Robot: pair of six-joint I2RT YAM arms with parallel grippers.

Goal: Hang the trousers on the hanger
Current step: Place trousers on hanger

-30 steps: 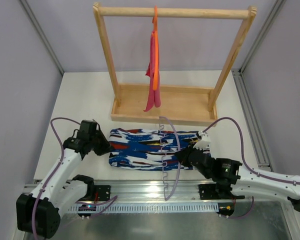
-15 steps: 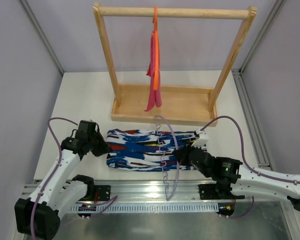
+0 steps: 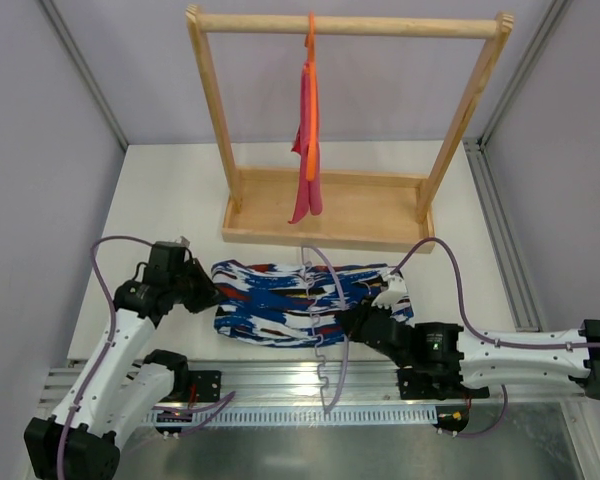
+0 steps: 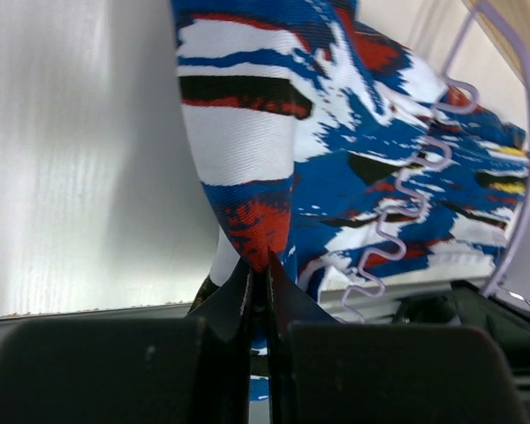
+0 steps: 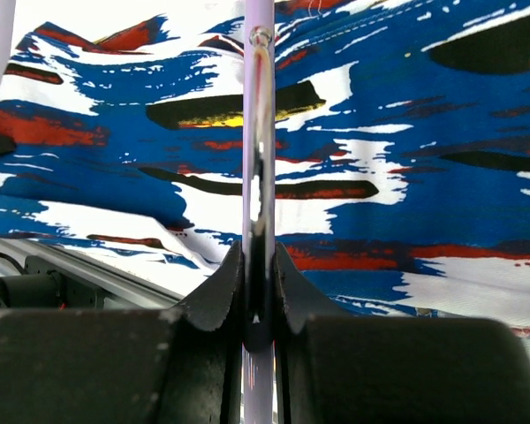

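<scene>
Sliding hanger (image 5: 258,115) leftward (trousers (image 3: 265,300) bunching).

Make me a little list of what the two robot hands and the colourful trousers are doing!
Left gripper: shut, pinching an edge of the trousers
Right gripper: shut on the hanger
Hanger: lilac, lying across the trousers
Trousers: mostly on the table, not hung yet
Rack: holds an orange hanger with pink cloth

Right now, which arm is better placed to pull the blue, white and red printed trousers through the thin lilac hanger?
Left, probably: the left gripper pinches an edge of the trousers, while the right gripper is clamped on the hanger, steadying it.
</scene>
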